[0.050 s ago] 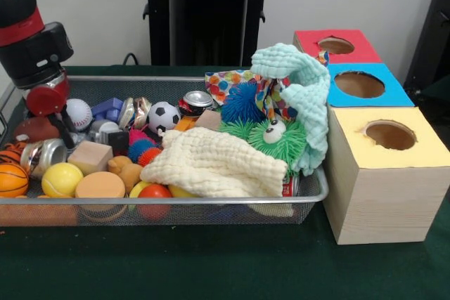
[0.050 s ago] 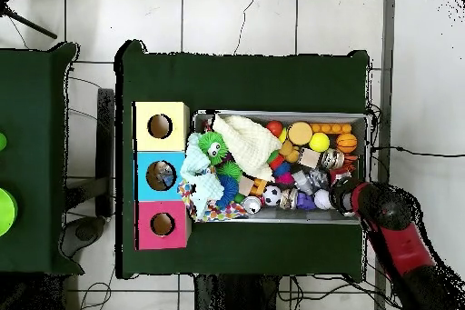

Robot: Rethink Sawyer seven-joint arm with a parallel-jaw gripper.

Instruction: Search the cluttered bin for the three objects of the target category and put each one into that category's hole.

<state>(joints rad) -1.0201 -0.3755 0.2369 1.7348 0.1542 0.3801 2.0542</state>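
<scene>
Plainly, no readable writing showed anywhere. At the frame's left the gripper (image 1: 62, 130) reached into the mesh bin (image 1: 176, 200) beside a baseball (image 1: 79, 113); I could not tell its finger state. Balls, cans and cloths filled the bin; three holed boxes (image 1: 383, 173) stood right.

Three wooden boxes with round holes are counted: one red-topped (image 1: 336, 45), one blue-topped (image 1: 360, 83), one yellow-topped (image 1: 389, 138). One wire mesh bin (image 1: 169, 205) is seen. Two cloths lie at its 3 o'clock end: cream (image 1: 211, 163) and mint (image 1: 299, 79). At least three metal cans (image 1: 197, 101) are made out.
</scene>
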